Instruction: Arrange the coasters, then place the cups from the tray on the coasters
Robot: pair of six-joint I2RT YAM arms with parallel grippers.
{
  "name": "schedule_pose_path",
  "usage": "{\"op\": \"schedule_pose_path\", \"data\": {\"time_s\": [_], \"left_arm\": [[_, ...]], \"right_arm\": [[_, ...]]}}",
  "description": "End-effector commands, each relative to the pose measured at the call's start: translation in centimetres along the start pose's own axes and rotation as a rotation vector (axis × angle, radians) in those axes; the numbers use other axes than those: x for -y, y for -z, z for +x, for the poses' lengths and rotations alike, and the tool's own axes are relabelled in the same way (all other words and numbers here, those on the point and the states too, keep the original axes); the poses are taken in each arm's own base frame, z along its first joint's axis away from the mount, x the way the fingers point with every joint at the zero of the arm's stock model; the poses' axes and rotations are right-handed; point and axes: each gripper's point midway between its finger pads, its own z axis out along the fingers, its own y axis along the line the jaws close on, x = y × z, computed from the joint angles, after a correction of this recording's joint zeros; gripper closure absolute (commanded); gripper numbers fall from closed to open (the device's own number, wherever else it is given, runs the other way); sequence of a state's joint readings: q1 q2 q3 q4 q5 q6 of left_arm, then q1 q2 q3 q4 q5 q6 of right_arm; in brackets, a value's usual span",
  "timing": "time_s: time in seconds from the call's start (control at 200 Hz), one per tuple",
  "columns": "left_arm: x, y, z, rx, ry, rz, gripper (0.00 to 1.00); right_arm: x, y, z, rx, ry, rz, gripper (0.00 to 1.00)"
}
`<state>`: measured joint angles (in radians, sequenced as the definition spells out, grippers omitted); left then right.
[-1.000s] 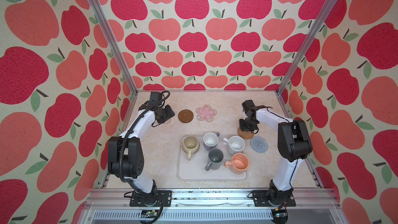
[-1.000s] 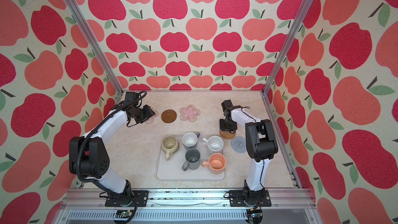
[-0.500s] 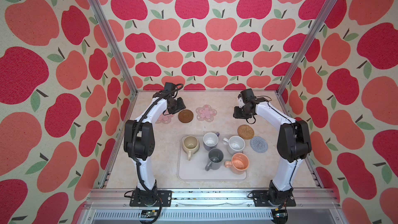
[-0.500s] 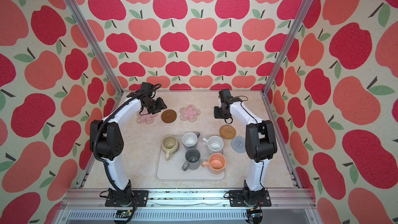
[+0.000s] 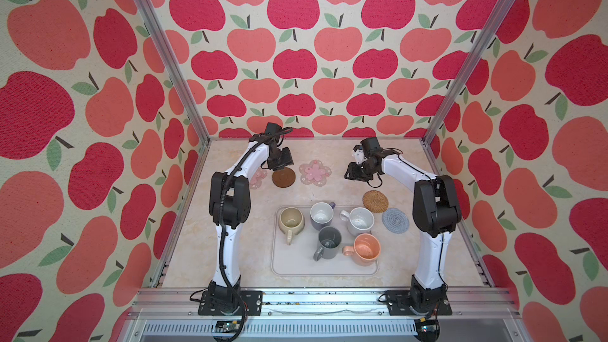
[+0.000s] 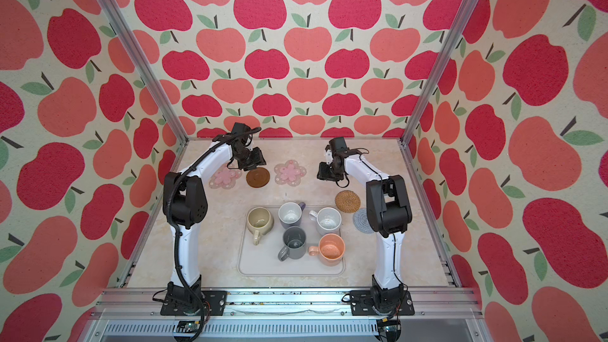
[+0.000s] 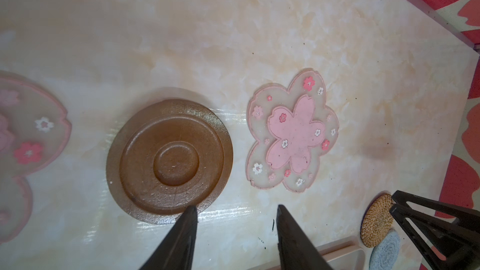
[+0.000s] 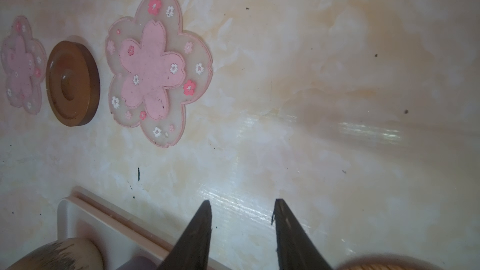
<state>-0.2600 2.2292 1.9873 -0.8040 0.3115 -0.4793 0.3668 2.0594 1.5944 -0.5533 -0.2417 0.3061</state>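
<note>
Left wrist: brown coaster (image 7: pixel 168 161) (ringed, glossy).

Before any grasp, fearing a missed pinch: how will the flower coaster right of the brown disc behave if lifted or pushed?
The flower coaster looks thin and translucent, likely soft rubber, so it may droop if lifted by one edge. It lies flush on the table, so pinching could be hard. Pushed, it should slide, not roll.
</note>
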Motion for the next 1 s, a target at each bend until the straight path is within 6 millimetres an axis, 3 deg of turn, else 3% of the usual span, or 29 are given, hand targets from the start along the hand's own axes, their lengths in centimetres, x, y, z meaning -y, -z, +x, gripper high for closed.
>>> {"op": "schedule_pose_path", "data": {"time_s": [0.0, 0.315, 0.996], "left_arm": [[0.8, -1.0, 0.3, -0.043, -0.015, 0.014, 0.49], [3.8, -4.0, 1.1, -0.102, -0.044, 0.050, 0.48], [3.5, -7.4, 0.9, -0.128, -0.013, 0.011, 0.48]], "right_arm": [[-1.6, -0.5, -1.1, 0.014, 0.005, -0.061, 0.57], [-2.8, -2.1, -1.1, 0.008, -0.001, -0.114, 0.57], [-4.9, -4.0, -0.4, -0.015, -0.028, -0.190, 0.58]]}}
